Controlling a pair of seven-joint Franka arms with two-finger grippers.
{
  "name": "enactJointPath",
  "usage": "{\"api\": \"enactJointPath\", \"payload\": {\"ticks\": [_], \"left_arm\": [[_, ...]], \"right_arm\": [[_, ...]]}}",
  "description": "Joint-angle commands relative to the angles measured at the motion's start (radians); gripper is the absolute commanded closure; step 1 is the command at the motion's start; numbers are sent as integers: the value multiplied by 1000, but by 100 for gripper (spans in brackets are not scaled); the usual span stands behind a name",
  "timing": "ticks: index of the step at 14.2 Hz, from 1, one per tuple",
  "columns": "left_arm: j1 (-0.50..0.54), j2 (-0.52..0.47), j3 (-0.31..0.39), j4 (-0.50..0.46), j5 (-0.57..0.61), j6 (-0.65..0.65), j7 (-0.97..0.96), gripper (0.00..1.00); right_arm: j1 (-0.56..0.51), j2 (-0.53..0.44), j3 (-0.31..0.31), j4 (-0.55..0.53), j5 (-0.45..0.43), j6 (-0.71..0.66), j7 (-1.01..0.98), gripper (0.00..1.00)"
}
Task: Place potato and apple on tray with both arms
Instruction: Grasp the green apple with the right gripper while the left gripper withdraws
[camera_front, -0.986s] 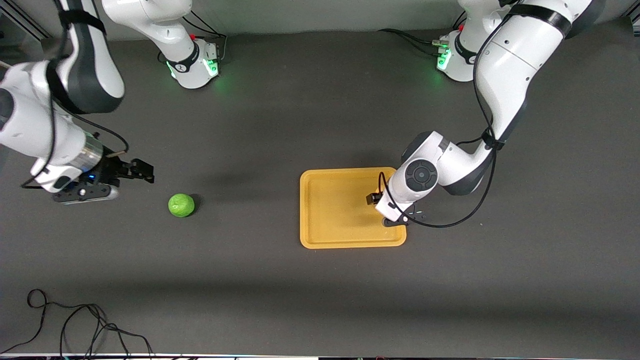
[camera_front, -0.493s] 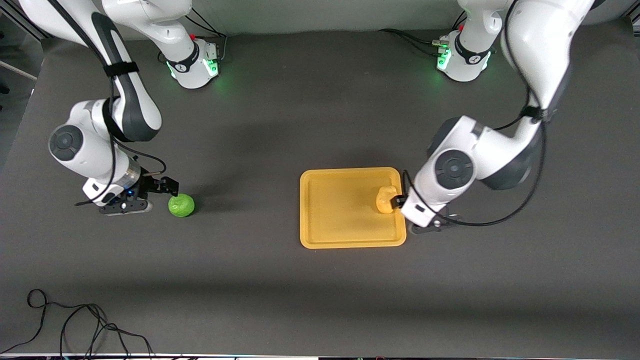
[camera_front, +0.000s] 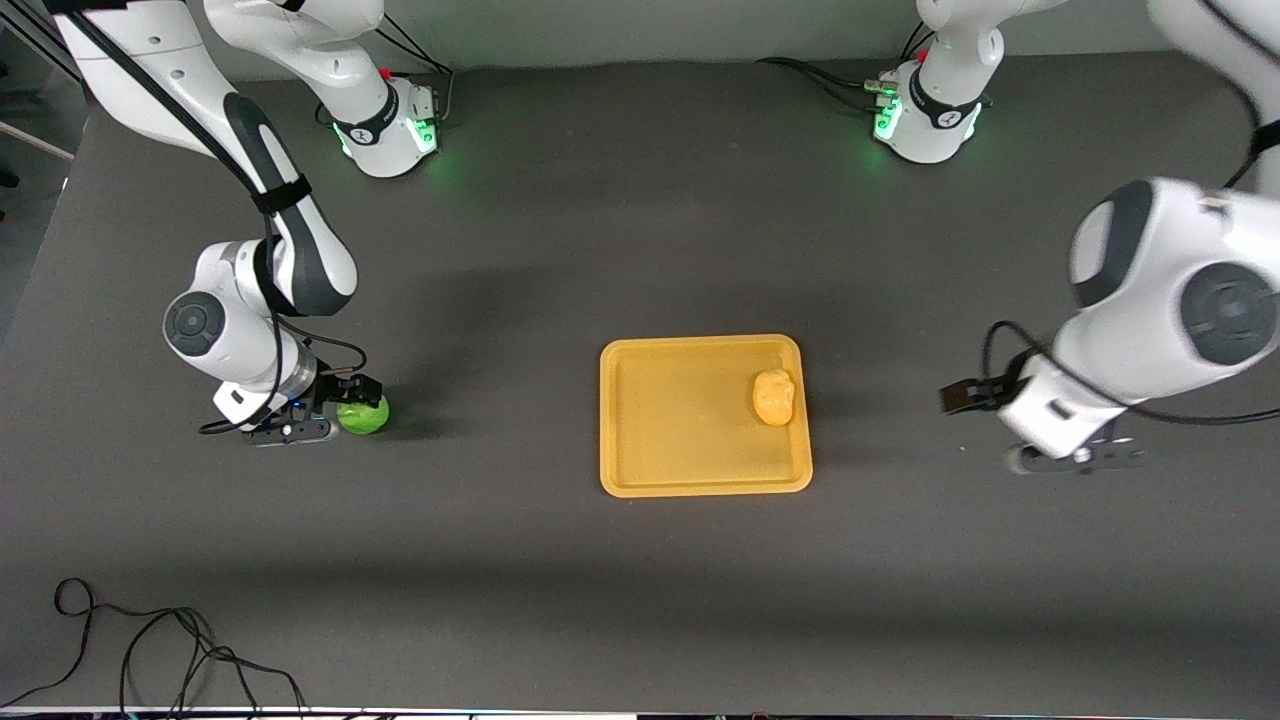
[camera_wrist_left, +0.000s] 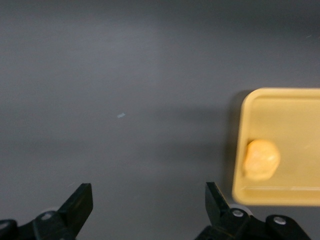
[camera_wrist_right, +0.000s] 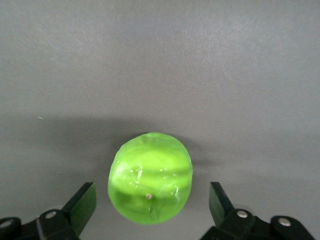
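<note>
— Black two-finger pincers, item one: state of the right gripper (camera_front: 352, 400)?

— Spread wide, nothing clamped. It sits low at the apple (camera_front: 364, 416), and in the right wrist view the two fingers (camera_wrist_right: 80, 205) stand on either side of the apple (camera_wrist_right: 150, 177) with a gap showing on each side. Green, round, resting on the dark table (camera_front: 600, 580) toward the right arm's end.

— Right arm pose?

— Comes down from its base at the top of the front view, elbow bent, wrist turned down over the apple.

— Item two: left gripper (camera_front: 965, 398)?

— Parted wide as well, holding nothing. In the left wrist view its fingers (camera_wrist_left: 77, 205) frame bare table only. It hangs over the table toward the left arm's end, well apart from the tray (camera_front: 640, 480).

— Left arm pose?

— Folded, with the large white wrist joint raised close to the front camera.

— Potato?

— Yellow-orange lump (camera_front: 774, 397), lying in the tray just beside the rim toward the left arm's end; also seen in the left wrist view (camera_wrist_left: 261, 159) inside the tray (camera_wrist_left: 300, 100). Untouched by either gripper.

— Tray?

— Yellow-orange plastic, flat on the table, well apart from the apple.
</note>
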Motion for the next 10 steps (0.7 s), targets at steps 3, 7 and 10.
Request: {"api": "enactJointPath", "payload": {"ticks": [3, 7, 10], "left_arm": [[73, -162, 3, -39, -17, -128, 115, 0], [181, -212, 5, -54, -75, -145, 265, 0], [192, -263, 35, -102, -113, -132, 292, 0]], "right_arm": [[10, 42, -8, -8, 14, 55, 3, 0], [11, 56, -8, -3, 14, 77, 3, 39], [13, -2, -6, 5, 14, 37, 5, 48]]}}
